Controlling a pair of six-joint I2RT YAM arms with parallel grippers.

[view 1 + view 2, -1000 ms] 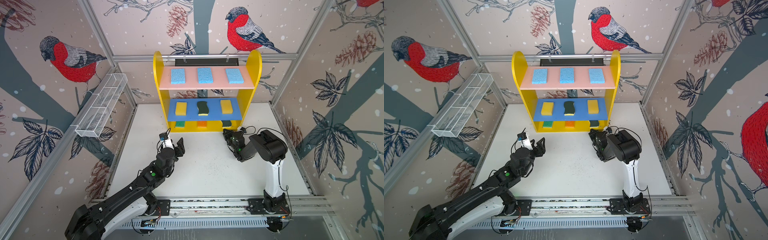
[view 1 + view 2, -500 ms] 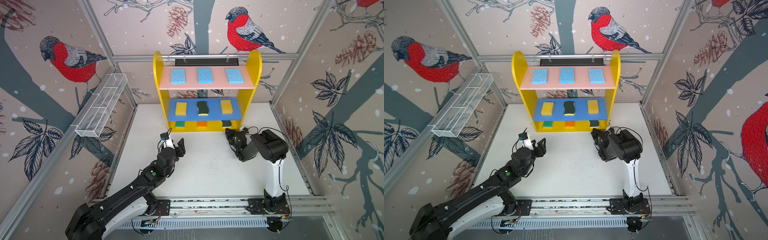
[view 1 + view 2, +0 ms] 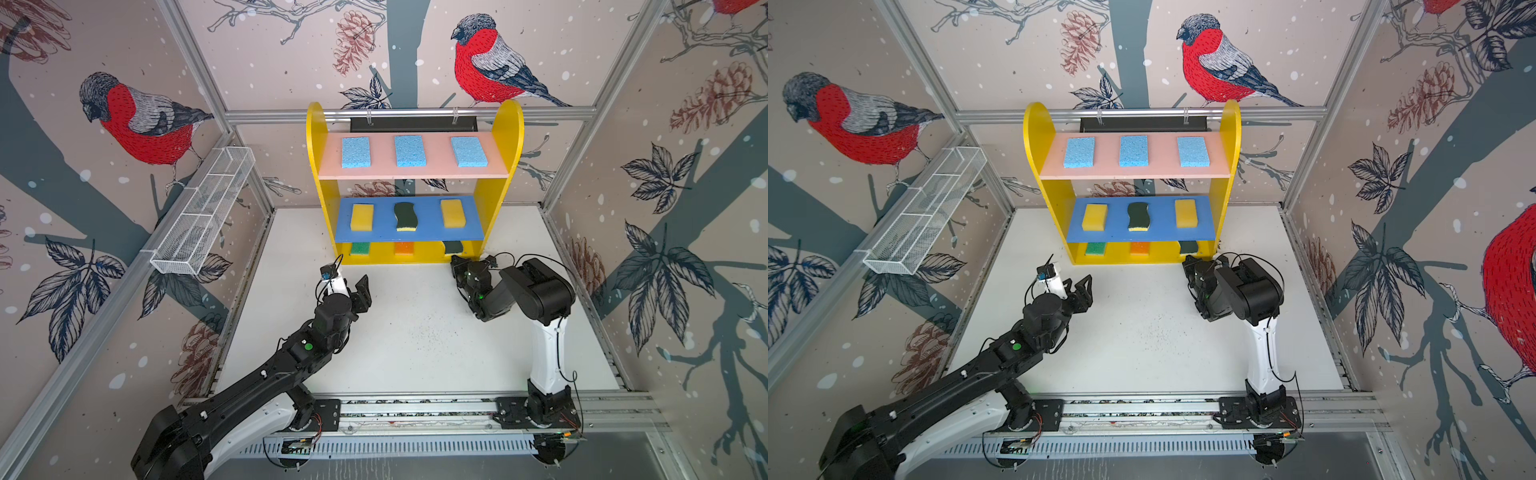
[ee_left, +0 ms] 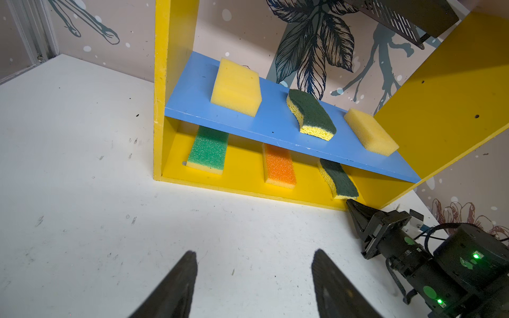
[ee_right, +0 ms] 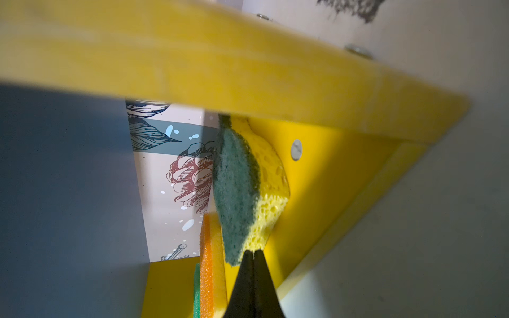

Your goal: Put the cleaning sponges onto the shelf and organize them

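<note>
— Where is the wavy scourer [image 4: 340,179] lying?

— On the yellow bottom board [image 4: 242,170] of the shelf [image 3: 505,137], at its right end. It is beside the orange-topped sponge [image 4: 279,168] and under the blue middle board [image 4: 192,104]. Its long axis runs front to back, and its near end sits by the front lip.

— And the jaws?

— The right jaws are clenched on nothing. Their tips point into the shelf along that axis and meet the scourer's near end, which looks like touching, not gripping. The scourer lies straight ahead of them, deeper in.

— The others?

— The left jaws hang released and empty above the counter [image 3: 415,332], well apart from the shelf's right end. The right arm is plainly nearer.

— So what remains?

— Probably only a nudge inward along that axis, or a straight pull-back. No sponge lies on the counter.
</note>
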